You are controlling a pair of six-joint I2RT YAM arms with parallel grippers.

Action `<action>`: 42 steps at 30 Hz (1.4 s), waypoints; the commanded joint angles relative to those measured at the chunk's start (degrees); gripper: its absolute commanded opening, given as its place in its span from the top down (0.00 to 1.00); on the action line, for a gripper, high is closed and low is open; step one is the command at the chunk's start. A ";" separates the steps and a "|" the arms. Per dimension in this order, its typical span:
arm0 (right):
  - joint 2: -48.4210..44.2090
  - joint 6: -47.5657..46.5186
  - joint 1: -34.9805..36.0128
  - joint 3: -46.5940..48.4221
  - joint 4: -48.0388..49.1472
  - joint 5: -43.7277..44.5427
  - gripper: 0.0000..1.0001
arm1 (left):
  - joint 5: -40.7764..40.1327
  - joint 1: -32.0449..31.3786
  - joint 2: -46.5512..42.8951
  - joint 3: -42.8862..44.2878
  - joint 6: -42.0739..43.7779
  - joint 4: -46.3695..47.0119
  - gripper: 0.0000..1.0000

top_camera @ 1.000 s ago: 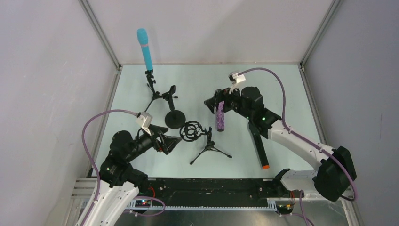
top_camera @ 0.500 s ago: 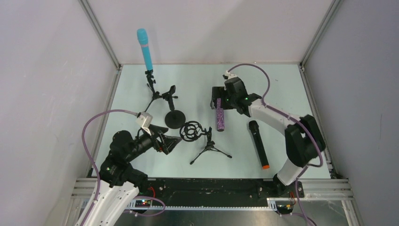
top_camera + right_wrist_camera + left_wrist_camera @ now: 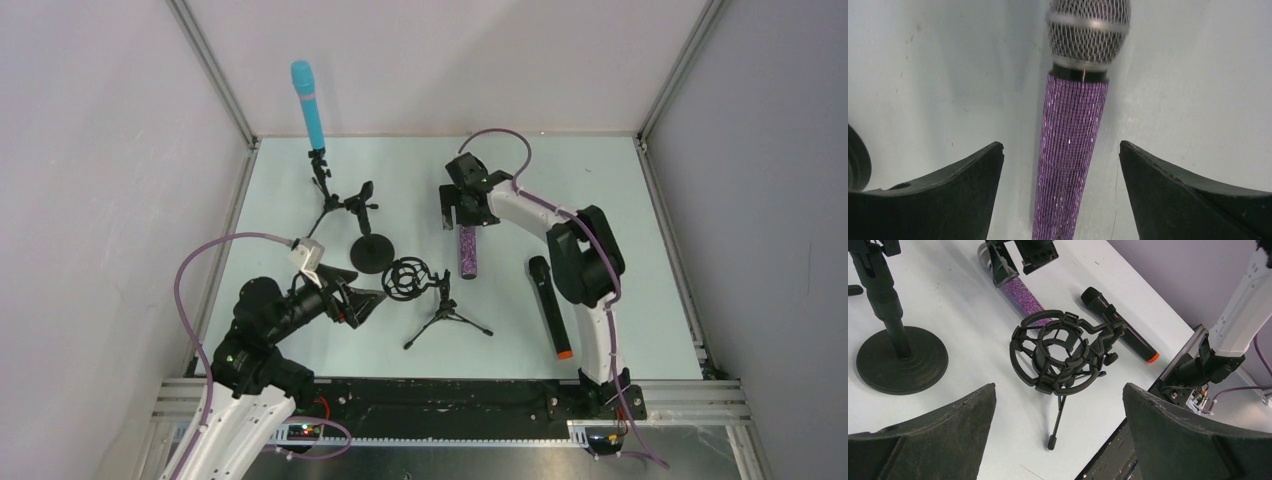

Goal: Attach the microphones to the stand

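The light blue mic [image 3: 307, 105] stands upright in a tripod stand [image 3: 323, 195] at the back left. The purple glitter mic [image 3: 467, 252] lies flat on the table, its silver mesh head [image 3: 1088, 30] pointing away. My right gripper [image 3: 461, 207] hangs over its head end, open, with the purple body [image 3: 1068, 150] between the spread fingers [image 3: 948, 195], not touching them. The black mic with the orange end [image 3: 550, 305] lies to the right. My left gripper [image 3: 366, 304] is open and empty, facing the black shock-mount tripod stand [image 3: 1063, 357].
A round-base stand [image 3: 372, 252] with a clip [image 3: 360, 200] stands between the two tripods; its base also shows in the left wrist view [image 3: 902, 360]. Walls close in the table at the back and both sides. The black rail [image 3: 450, 395] runs along the near edge.
My right arm has folded back toward its base side and its gripper has come down toward the table, still over the purple mic. The mics and my left arm have not moved.
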 commanded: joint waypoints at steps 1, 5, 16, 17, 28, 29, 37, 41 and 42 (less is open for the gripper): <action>5.48 -1.88 -0.61 9.87 -9.12 3.71 0.11 | 0.64 -0.22 -0.06 0.15 1.28 0.08 0.00; 8.78 -2.23 -2.39 12.85 -11.11 -2.34 0.36 | 0.73 -0.20 0.04 0.23 1.34 0.12 0.00; 14.12 -3.13 -2.37 16.82 -15.18 -1.02 0.43 | 0.84 -0.23 -0.03 0.23 1.43 0.06 0.00; 14.48 -3.17 -2.23 17.79 -15.60 -0.70 0.44 | 0.85 -0.22 -0.02 0.23 1.46 0.05 0.00; 13.88 -4.19 -3.68 16.90 -17.17 -1.83 0.83 | 0.95 -0.14 -0.23 0.27 1.49 0.08 0.00; 13.19 -4.30 -3.77 16.51 -16.88 -1.79 0.85 | 0.94 -0.18 -0.21 0.25 1.47 0.07 0.00; 8.33 -5.74 -4.04 13.51 -13.22 -0.60 1.00 | 0.47 -0.21 -0.49 0.19 1.39 0.10 0.00; 6.05 -6.53 -4.03 13.25 -12.53 -0.16 1.00 | 0.16 -0.24 -0.67 0.15 1.38 0.07 0.00; 4.88 -6.63 -4.08 12.92 -12.18 -0.12 1.00 | -0.03 -0.16 -0.73 0.15 1.38 0.10 0.00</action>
